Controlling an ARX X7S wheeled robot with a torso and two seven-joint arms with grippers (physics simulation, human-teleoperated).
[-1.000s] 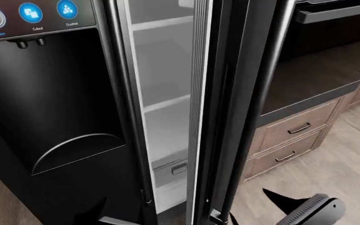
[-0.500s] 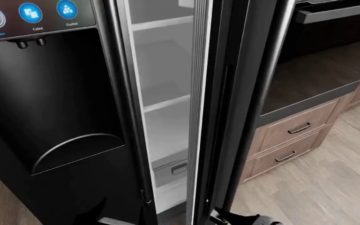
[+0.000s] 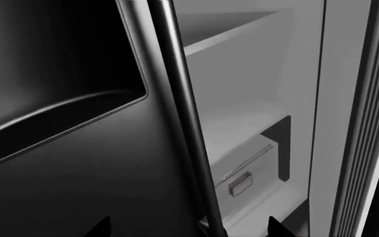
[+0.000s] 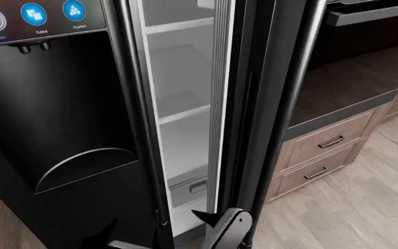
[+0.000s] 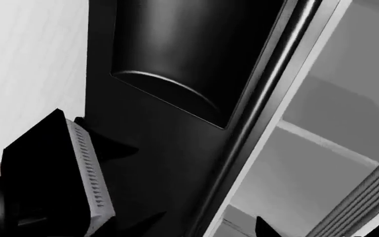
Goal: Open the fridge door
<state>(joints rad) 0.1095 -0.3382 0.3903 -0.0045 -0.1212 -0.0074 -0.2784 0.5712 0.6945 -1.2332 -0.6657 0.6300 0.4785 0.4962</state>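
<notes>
Hovering right gripper (image 4: 221, 224) beside fridge door (image 4: 261, 104) edge

The right pincer (image 4: 216, 223) and fridge door (image 4: 265, 104) are cut off by frame edges.

The wood-plank floor (image 4: 365, 207) carries the black fridge body (image 4: 54, 155), whose dispenser side stands at the near left. Right of the fridge, on the same floor, stands a wooden drawer cabinet (image 4: 323, 155) with two dark-handled drawers. Inside the fridge, white shelves (image 4: 182, 106) sit one above another, each bare, and a clear drawer (image 4: 188, 187) sits below the lowest of them
</notes>
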